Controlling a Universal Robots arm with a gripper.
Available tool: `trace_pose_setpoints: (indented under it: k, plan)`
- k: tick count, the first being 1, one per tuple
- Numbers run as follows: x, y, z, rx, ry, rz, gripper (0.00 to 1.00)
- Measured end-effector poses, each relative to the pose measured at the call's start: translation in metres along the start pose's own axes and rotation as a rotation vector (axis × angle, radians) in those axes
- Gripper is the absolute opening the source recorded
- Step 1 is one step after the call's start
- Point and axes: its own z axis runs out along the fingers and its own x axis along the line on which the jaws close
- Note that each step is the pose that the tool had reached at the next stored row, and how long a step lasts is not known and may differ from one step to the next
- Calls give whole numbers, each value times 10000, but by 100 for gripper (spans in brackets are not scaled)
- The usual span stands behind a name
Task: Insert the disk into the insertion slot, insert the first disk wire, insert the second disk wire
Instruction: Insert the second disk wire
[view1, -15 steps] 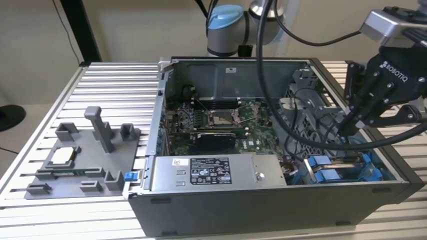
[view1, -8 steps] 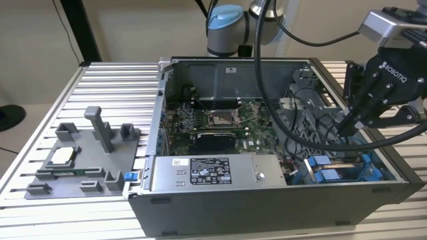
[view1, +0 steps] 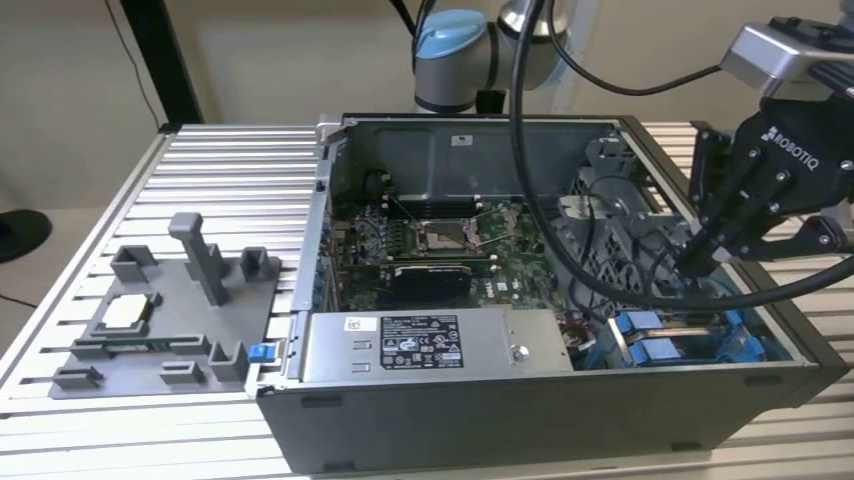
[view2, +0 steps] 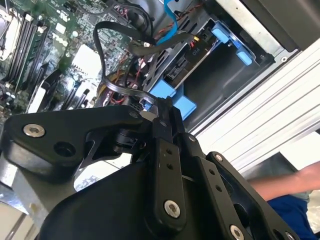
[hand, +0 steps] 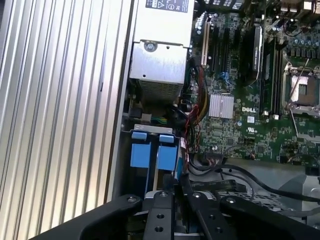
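The ribbed aluminium bench (view1: 214, 190) carries an open computer case (view1: 534, 420) lying on its side, and everything else sits in or beside that case. A grey fixture block (view1: 167, 320) with upright posts rests on the bench beside the case, on the exterior view's left.

Inside the case, the green motherboard (view1: 427, 250) covers the floor. The grey power-supply box (view1: 427, 345) with a white sticker lies along the case's near wall. Next to that box, in the case's corner on the exterior view's right, is the insertion slot (view1: 694, 340), a grey metal bay with blue plastic fittings. In the first wrist view the bay (hand: 150, 155) shows two blue tabs side by side just past the power supply. Whether the disk sits in the bay cannot be told.

The black pincer (view1: 697, 265) hangs inside the case, directly above that bay. In the second wrist view its fingers (view2: 162, 117) stand together, their tips pressed close at a dark connector on a black wire (view2: 107, 82), just beside a blue fitting of the bay; whether they truly clamp the connector cannot be told. The wire loops from there back over the motherboard. A blue wire (view2: 172, 20) runs down into the bay.
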Motion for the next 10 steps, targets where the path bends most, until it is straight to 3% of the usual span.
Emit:
trace_pose_setpoints:
  k: [10]
  plan:
    - [13,1,3,0,1,0,0]
